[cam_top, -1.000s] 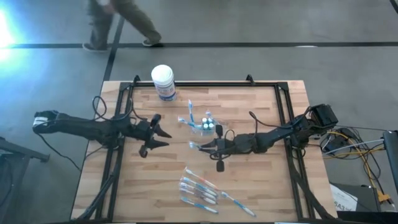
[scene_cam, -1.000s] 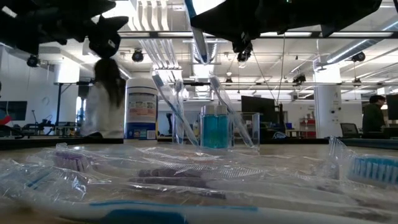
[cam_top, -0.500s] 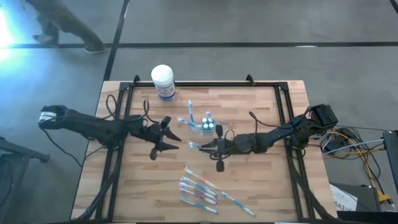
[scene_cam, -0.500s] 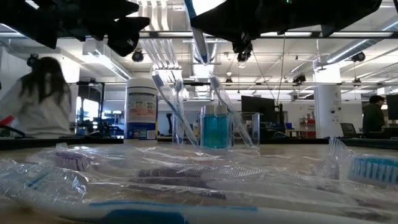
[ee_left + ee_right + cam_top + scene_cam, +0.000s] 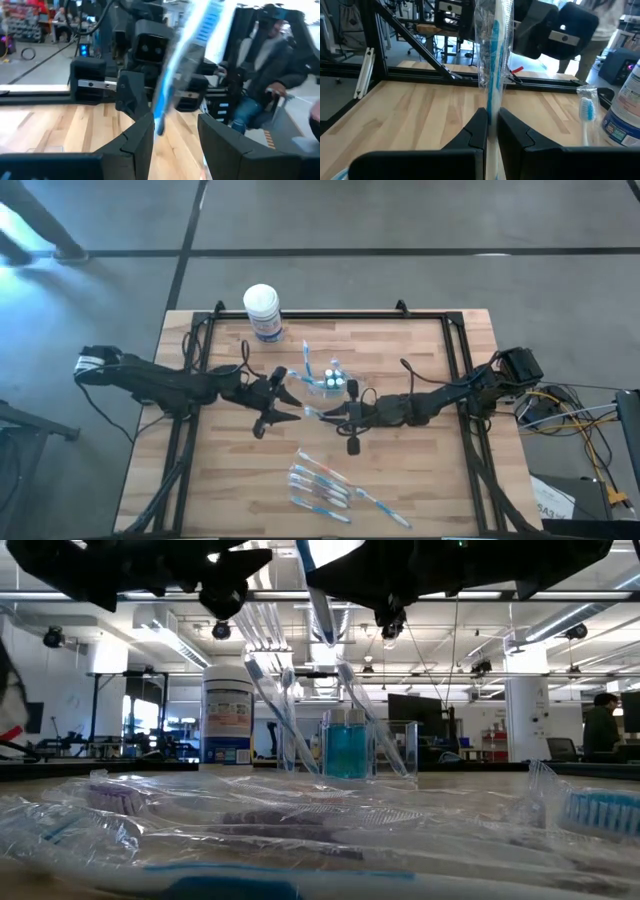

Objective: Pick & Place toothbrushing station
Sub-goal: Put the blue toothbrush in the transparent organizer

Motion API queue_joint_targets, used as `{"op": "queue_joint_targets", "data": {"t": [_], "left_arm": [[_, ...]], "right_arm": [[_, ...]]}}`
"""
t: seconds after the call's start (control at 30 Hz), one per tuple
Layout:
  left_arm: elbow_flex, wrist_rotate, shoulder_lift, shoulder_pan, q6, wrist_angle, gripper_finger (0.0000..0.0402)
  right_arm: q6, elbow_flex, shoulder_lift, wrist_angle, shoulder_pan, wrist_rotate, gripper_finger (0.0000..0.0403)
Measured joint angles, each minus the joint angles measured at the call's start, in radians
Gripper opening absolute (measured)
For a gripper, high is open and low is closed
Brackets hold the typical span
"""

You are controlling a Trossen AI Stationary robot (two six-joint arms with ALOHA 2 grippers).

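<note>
Right end effector [image 5: 491, 131] clamped on wrapped toothbrush [image 5: 492, 60], lower end hidden, left end effector [image 5: 290, 402] apart

Up top, left of middle: a white-lidded tub [image 5: 262, 311] (blue label) on a wooden table [image 5: 420, 470]. Far right: tangled cables [image 5: 570, 415].

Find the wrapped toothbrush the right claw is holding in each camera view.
High view: wrapped toothbrush, mid-table, just below the cup.
Low view: top centre, slanting down.
Left wrist view: blurred blue streak ahead.
Right wrist view: upright in the right claw.
Shared landmark: white-lidded tub.
</note>
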Motion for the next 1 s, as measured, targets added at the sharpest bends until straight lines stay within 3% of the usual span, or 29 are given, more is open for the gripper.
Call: {"op": "queue_joint_targets", "data": {"t": [0.37, 1.0], "left_arm": [[0.151, 0.031, 0.144, -0.035, 0.025, -0.007, 0.0158], [0.162, -0.004, 0.168, -0.045, 0.004, 0.013, 0.0158]], "right_arm": [[0.024, 0.000, 0.000, -0.001, 0.002, 0.017, 0.0023], [0.026, 0.000, 0.000, -0.005, 0.001, 0.021, 0.0024]]}}
